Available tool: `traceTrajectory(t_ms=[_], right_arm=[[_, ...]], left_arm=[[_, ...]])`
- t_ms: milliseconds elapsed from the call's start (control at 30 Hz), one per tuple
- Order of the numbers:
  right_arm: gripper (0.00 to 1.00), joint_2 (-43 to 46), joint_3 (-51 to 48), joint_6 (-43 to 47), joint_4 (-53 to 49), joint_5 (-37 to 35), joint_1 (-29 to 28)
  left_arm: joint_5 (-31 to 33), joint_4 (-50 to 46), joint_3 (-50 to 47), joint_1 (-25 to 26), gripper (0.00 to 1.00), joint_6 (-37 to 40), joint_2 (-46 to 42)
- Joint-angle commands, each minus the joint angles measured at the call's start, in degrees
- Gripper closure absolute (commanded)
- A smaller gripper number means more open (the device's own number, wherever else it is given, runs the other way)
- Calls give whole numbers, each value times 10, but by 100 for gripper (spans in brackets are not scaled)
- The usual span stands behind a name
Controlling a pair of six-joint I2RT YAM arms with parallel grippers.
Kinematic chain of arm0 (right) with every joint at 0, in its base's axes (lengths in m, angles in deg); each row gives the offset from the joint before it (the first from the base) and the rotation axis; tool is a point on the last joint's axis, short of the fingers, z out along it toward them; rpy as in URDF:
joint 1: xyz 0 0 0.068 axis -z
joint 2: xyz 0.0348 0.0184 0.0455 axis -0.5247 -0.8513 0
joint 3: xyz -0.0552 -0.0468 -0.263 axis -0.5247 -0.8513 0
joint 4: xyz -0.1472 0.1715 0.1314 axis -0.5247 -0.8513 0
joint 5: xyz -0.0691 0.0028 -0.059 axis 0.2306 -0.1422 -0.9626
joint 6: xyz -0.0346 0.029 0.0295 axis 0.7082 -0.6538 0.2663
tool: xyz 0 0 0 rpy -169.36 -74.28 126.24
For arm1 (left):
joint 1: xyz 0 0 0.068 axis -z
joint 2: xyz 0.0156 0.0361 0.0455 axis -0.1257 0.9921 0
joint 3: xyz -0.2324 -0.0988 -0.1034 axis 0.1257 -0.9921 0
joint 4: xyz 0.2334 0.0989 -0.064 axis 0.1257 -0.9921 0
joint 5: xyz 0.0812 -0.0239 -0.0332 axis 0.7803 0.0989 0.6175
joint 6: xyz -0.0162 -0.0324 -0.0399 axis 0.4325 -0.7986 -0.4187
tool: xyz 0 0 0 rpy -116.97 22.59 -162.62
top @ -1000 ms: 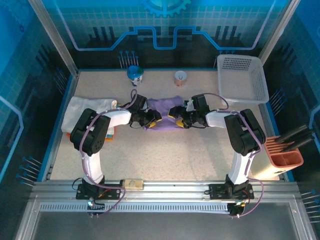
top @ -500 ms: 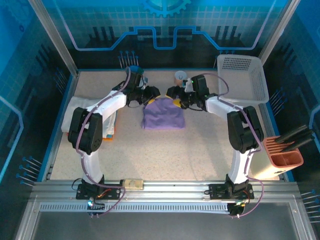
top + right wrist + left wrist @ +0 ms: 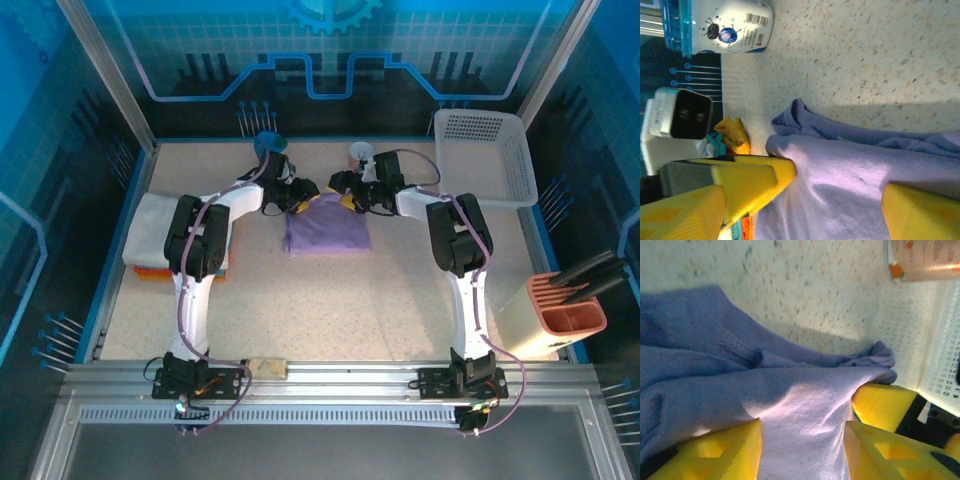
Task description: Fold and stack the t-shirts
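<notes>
Lavender t-shirt (image 3: 327,226) lies mid-counter (image 3: 400,300), its far edge pinched by left tool (image 3: 291,201) and right tool (image 3: 349,200), both clamped on cloth, presumably to fold it.

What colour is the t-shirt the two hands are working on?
Lavender-purple t-shirt; clearest in the top external view.

Folded shirt (image 3: 327,226) lies mid-table, grippers at its far corners: left gripper (image 3: 299,204), right gripper (image 3: 349,200). Shirt stack (image 3: 152,240) at left edge. Basket (image 3: 485,157) far right. Two cups (image 3: 268,147) (image 3: 360,155) behind shirt. Rack (image 3: 567,305) near right.
</notes>
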Motion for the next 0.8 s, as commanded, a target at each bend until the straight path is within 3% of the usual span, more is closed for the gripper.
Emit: traceTrajectory(t_ms=[0,200,367,467,567,767], right_arm=[[18,-18,-4,17,-12,-13,11],[17,9,-16,23,-1,13,17],[17,55,-17,35,-8,39,18],[16,91,-33,48,-21,39,18],[15,130,-58,61,-44,36,17],[12,220,-141,72,-47,28,17]], left_arm=[[-3,-6,-3,-22,53,-4,3],[7,-54,-53,-46,52,58,-76],[35,-157,-56,-50,49,155,-118],[50,-181,-75,-47,43,201,-134],[80,-216,-74,-33,34,241,-133],[107,-227,-57,-4,31,250,-94]])
